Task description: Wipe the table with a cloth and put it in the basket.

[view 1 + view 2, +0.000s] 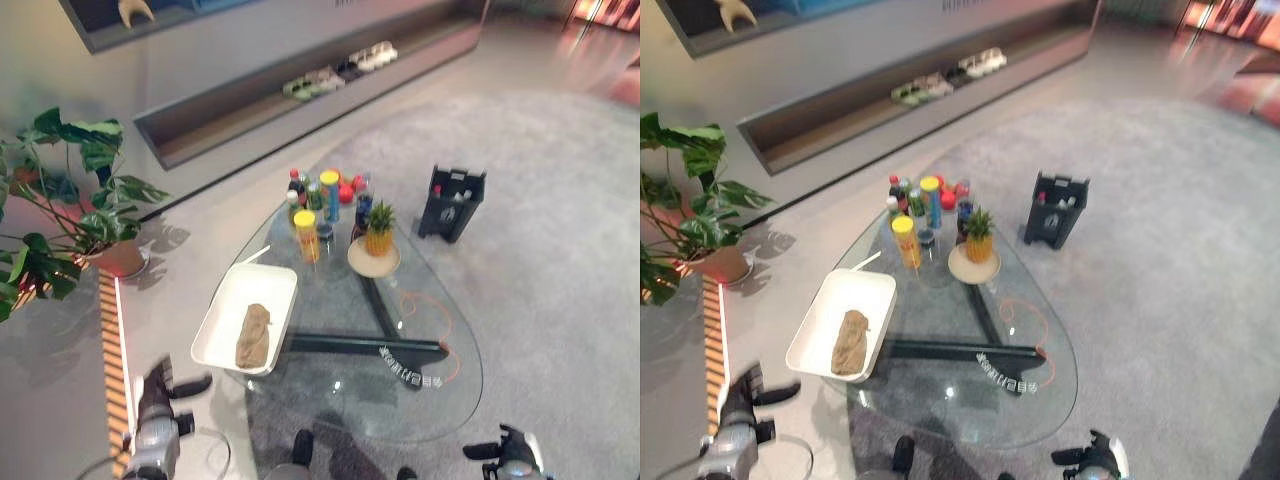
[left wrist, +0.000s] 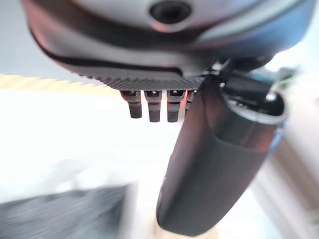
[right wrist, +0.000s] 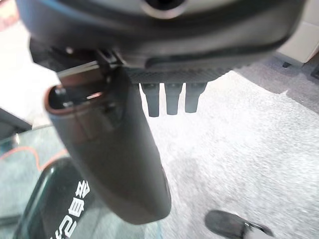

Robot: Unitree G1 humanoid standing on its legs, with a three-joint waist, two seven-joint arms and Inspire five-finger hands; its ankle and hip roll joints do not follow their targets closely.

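A brown cloth (image 1: 253, 335) lies rolled up in a white tray (image 1: 225, 312) at the left end of the oval glass table (image 1: 440, 385). A dark basket (image 1: 452, 203) stands on the grey carpet past the table's far right side. My left hand (image 1: 158, 392) hangs low beside the table's near left, well short of the tray; in its wrist view the fingers (image 2: 152, 105) are straight and the thumb (image 2: 214, 164) holds nothing. My right hand (image 1: 512, 455) hangs off the table's near right edge, open and empty too, with its thumb (image 3: 114, 149) just off the glass.
Several bottles (image 1: 325, 192), a yellow can (image 1: 305, 235) and a small pineapple on a plate (image 1: 377, 238) crowd the table's far end. A potted plant (image 1: 70, 200) stands at the left. A low wall shelf with shoes (image 1: 340, 72) runs behind. Dark crossed legs (image 1: 365, 345) show under the glass.
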